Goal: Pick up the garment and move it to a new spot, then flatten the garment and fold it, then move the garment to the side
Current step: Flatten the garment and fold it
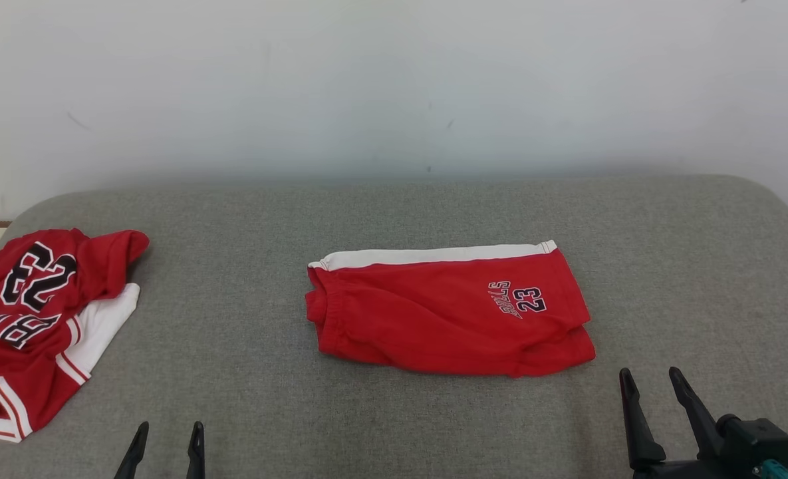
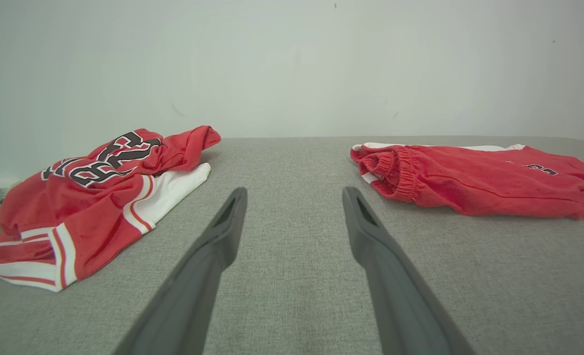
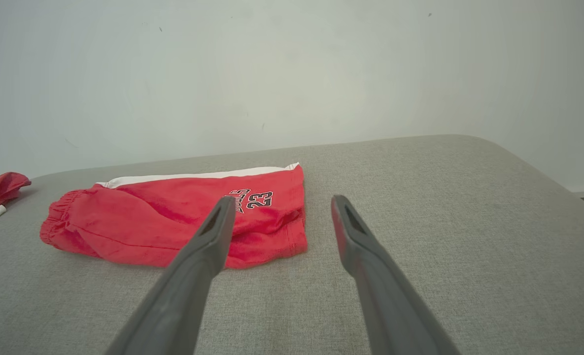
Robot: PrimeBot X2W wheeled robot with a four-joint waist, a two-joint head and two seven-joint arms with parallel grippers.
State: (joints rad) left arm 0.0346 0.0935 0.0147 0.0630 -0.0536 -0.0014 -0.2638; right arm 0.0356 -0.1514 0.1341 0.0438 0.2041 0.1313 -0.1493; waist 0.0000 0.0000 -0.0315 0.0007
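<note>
My left gripper (image 1: 170, 429) has its two dark fingers spread wide with only air between them, poised low above the grey padded surface (image 1: 394, 219). My right gripper (image 1: 650, 374) is spread just as wide and carries nothing either. Neither one touches any cloth.

Out from my right fingers, at about ten o'clock and near their tips, lie the red shorts (image 1: 447, 319). They are folded over on themselves, lying flat in the middle of the surface. The elastic waistband is bunched at the end toward my left. A white stripe runs along the far edge, and a "23" print sits near the end toward my right. From my left fingers the shorts lie at about two o'clock, well apart.

At about ten o'clock from my left fingers, at the surface's left edge, a red and white jersey (image 1: 28, 319) lies rumpled, its black "23" facing up. It is well apart from the shorts. At twelve o'clock, beyond the surface, stands a plain pale wall (image 1: 394, 80).
</note>
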